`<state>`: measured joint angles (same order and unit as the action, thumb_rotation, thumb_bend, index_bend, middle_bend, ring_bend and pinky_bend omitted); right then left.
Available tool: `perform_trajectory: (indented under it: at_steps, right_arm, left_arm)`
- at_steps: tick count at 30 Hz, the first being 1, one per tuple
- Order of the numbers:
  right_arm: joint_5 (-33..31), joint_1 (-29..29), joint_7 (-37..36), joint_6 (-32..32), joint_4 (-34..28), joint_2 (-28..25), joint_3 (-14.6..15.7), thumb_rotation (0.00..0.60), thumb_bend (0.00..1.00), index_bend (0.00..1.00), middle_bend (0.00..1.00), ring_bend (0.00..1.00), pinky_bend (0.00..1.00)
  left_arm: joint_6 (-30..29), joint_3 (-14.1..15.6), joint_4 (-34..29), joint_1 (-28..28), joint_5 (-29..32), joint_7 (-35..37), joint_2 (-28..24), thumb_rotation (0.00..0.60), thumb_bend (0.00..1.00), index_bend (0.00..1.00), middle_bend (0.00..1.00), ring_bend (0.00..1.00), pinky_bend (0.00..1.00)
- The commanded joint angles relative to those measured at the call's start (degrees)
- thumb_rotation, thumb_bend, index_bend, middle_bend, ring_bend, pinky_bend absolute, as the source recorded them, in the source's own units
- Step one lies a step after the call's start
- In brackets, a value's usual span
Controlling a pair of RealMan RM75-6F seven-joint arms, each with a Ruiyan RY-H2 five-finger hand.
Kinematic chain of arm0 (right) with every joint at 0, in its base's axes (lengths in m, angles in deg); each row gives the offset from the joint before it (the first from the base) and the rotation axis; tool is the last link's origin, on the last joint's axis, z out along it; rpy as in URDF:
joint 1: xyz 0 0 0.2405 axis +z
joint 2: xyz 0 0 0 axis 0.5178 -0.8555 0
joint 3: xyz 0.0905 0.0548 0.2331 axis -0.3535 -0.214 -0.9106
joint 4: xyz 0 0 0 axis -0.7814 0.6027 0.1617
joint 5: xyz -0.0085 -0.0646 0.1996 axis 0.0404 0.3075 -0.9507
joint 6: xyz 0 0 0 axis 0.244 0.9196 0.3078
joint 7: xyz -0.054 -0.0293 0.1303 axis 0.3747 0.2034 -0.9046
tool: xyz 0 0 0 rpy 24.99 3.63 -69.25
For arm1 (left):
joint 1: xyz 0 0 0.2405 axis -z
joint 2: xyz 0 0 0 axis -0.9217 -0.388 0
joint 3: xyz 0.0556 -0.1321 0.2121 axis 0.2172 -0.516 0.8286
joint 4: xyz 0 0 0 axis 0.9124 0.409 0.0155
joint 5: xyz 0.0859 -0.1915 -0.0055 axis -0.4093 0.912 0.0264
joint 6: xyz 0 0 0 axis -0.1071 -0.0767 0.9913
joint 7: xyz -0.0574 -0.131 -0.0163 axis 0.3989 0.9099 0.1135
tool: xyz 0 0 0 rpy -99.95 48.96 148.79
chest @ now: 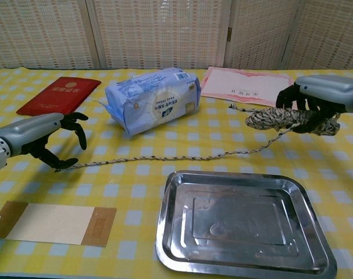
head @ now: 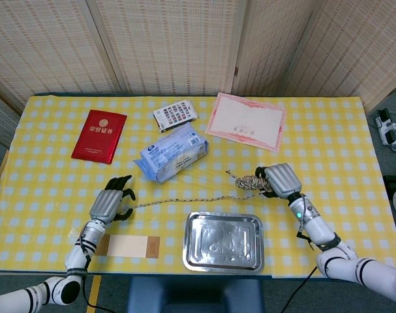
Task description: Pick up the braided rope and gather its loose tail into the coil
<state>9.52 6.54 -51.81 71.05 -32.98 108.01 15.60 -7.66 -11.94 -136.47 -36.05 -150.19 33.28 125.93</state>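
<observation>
While the right hand (chest: 316, 104) grips the braided rope's coil (chest: 278, 119) above the desk (head: 328, 140), its loose tail (chest: 164, 157) trails left to the left hand (chest: 45, 136), fingers curled over the tip; whether they pinch it is unclear. The red booklet (head: 99, 135) bears unreadable gold characters.
</observation>
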Motion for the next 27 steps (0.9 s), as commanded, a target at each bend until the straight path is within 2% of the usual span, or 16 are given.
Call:
perform_trajectory:
  at_steps: [1,15,27]
  right_arm:
    - [-0.06,0.06,-0.01,-0.05,-0.13,0.00,-0.05,0.600,0.72,0.70,0.61,0.62,0.61]
    - [-0.33,0.15,0.17,-0.42,0.27,0.50,0.16,0.600,0.72,0.70,0.61,0.62,0.61]
    - [-0.73,0.09,0.35,-0.60,0.51,0.71,0.23,0.600,0.71,0.70,0.61,0.62,0.61]
  left_arm:
    - [-0.40,0.10,1.38,0.44,0.68,-1.21,1.04,0.600,0.40,0.47,0.06,0.00,0.00]
    - [0.47,0.74,5.82,1.16,3.60,-1.97,4.35,0.600,0.40,0.51,0.06,0.00,0.00]
    - [1.23,0.76,7.14,1.43,4.84,-1.14,5.16,0.600,0.40,0.55,0.06,0.00,0.00]
